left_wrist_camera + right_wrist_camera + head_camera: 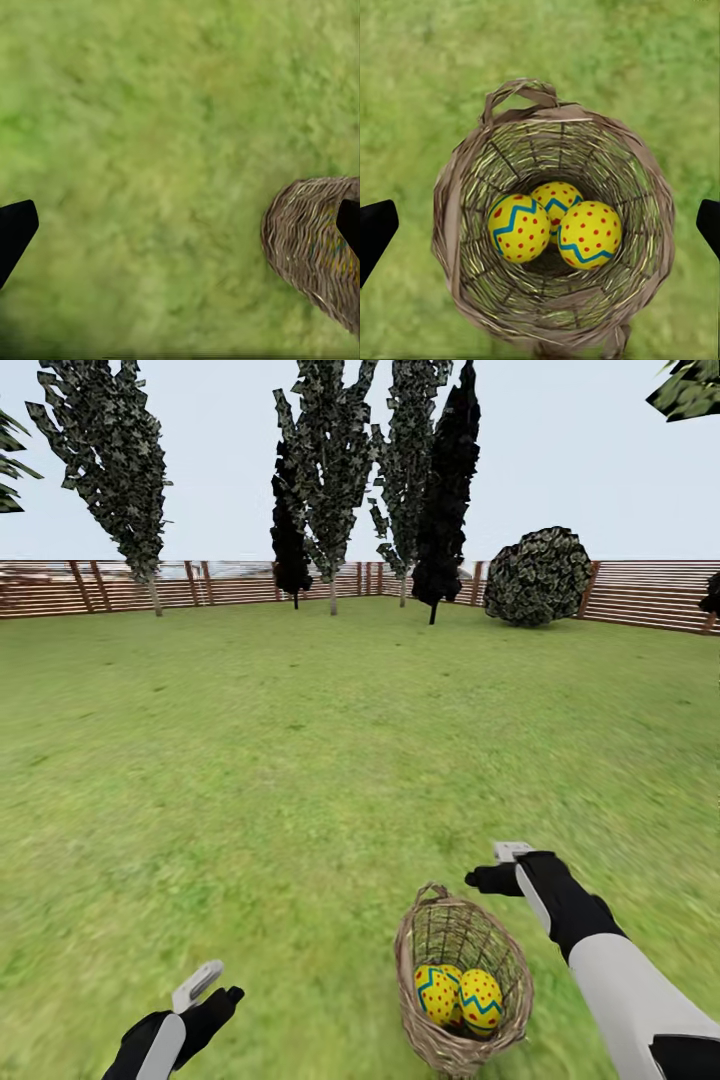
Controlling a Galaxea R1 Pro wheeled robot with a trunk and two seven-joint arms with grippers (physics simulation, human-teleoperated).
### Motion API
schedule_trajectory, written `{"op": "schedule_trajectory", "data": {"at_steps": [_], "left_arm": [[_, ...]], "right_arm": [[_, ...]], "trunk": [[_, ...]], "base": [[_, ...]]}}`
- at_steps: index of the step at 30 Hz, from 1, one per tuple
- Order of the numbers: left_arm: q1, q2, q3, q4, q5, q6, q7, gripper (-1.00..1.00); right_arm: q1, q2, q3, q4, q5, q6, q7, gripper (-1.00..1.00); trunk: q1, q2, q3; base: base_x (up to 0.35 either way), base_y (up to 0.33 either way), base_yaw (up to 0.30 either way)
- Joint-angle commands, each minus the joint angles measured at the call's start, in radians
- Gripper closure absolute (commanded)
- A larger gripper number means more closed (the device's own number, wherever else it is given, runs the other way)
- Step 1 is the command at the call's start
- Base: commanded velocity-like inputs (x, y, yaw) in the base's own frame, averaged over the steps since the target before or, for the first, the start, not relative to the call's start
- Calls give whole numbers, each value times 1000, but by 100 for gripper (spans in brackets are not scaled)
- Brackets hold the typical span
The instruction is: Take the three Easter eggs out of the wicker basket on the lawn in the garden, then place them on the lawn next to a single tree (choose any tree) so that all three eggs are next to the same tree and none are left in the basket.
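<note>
The wicker basket (462, 1050) stands on the lawn (300, 760) at the lower right, its loop handle on the far rim. In it lie three Easter eggs (519, 229) (589, 235) (556, 196), yellow with red dots and blue zigzags; all of them (438, 993) (481, 1000) show from the head. My right gripper (492, 880) hovers open just above the basket's far right rim, its fingertips (376, 229) wide apart over the basket (457, 225). My left gripper (215, 995) hangs open over grass left of the basket (307, 247). The trees are in view.
Slim dark trees (330, 470) and a round bush (538, 577) stand far back along the brown slat fence (650, 595). Some foliage (690, 385) hangs in at the top right corner. Open grass stretches between me and the fence.
</note>
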Motion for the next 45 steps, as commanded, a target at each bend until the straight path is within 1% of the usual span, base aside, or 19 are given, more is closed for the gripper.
{"op": "schedule_trajectory", "data": {"at_steps": [1, 2, 3, 4, 5, 8, 10, 14, 25, 28, 31, 33, 34, 36, 40, 45], "left_arm": [[0, -1, 3, -3, 10, 6, 8, -100], [0, -1, 3, -3, 10, 6, 8, -100], [0, -1, 3, -3, 9, 6, 8, -100], [0, -1, 3, -3, 9, 7, 8, -100], [0, -1, 3, -3, 9, 7, 8, -100], [0, -1, 3, -3, 8, 7, 9, -100], [0, -1, 2, -3, 7, 7, 9, -100], [0, -1, 3, -3, 9, 6, 8, -100], [3, -1, 5, -4, 11, 2, 6, -100], [4, 1, 10, -5, 18, 10, 4, -100], [2, 1, 14, -7, 22, 45, 4, -100], [-2, 4, 34, -10, 40, 93, 4, -100], [-4, 6, 55, -19, 63, 122, 4, -100], [-4, 8, 77, -40, 92, 151, 4, -100], [-5, 12, 95, -83, 115, 176, 4, -100], [-2, 13, 101, -99, 122, 184, 4, -100]], "right_arm": [[0, -5, 7, -1, 25, 4, 40, -100], [0, -9, 11, -1, 41, 5, 58, -100], [0, -16, 16, -1, 76, 5, 95, -100], [1, -18, 18, -1, 95, 5, 113, -100], [1, -22, 20, 0, 128, 6, 148, -100], [1, -25, 23, 1, 168, 7, 190, -100], [1, -25, 24, 2, 181, 7, 203, -100], [3, -26, 25, 4, 193, 4, 213, -100], [13, -22, 23, 4, 194, -15, 218, -100], [13, -19, 24, 5, 195, -14, 218, -100], [13, -18, 25, 13, 195, -13, 217, -100], [13, -17, 25, 27, 195, -12, 216, -100], [12, -17, 25, 42, 195, -12, 216, -100], [10, -16, 24, 68, 195, -13, 215, -100], [8, -10, 24, 95, 197, -14, 214, -100], [8, -9, 23, 103, 196, -14, 214, -100]], "trunk": [[0, -1, -1], [0, -1, -1], [0, -1, -1], [0, -1, -1], [0, -1, -1], [0, -1, -1], [0, -1, -1], [0, -1, -1], [0, -1, -1], [0, -1, -1], [0, -1, -1], [0, -1, -1], [0, -1, -1], [3, -8, -4], [19, -36, -17], [38, -71, -32]], "base": [[-180, -263, 3], [-183, -269, 3], [-187, -278, 2], [-189, -282, 1], [-188, -287, 1], [-170, -294, 1], [-104, -309, 0], [18, -315, 0], [183, -279, 0], [94, -112, 0], [38, -46, 0], [17, -21, 0], [10, -12, 0], [6, -8, 0], [3, -3, 0], [0, 0, 0]]}}
